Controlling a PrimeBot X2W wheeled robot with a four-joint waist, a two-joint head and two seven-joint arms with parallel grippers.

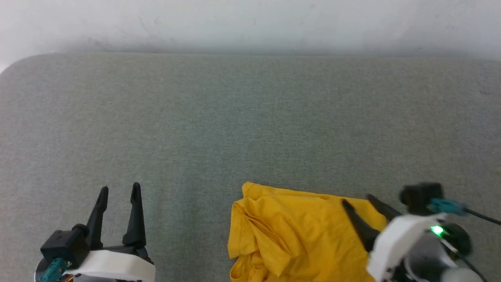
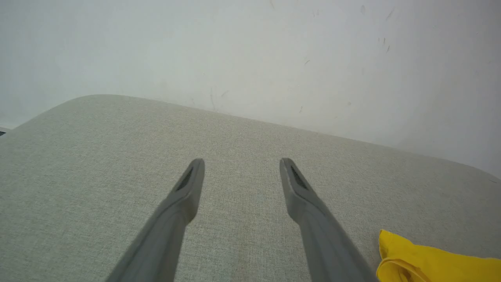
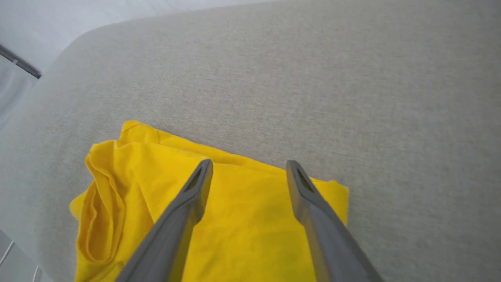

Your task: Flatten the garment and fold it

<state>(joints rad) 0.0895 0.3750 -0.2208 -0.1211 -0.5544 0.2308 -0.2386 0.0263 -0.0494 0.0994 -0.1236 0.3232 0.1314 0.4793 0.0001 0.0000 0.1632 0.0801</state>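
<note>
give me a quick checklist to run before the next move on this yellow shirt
1. Right jaws open, holding nothing: ok, spread above the garment.
2. Left jaws open, holding nothing: ok, over the grey surface.
3. Garment lying flat: not ok, bunched folds along its left edge.
4. Printed side up: cannot tell, plain yellow faces up where visible.
5. Room to spread it: ok, wide grey surface beyond it.
6. Whole garment in head view: not ok, near edge runs off the bottom.

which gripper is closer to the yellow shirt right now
Right. The right gripper hangs open directly over the garment's right part. The left gripper is open above the grey surface, apart from the garment, off to its left.
</note>
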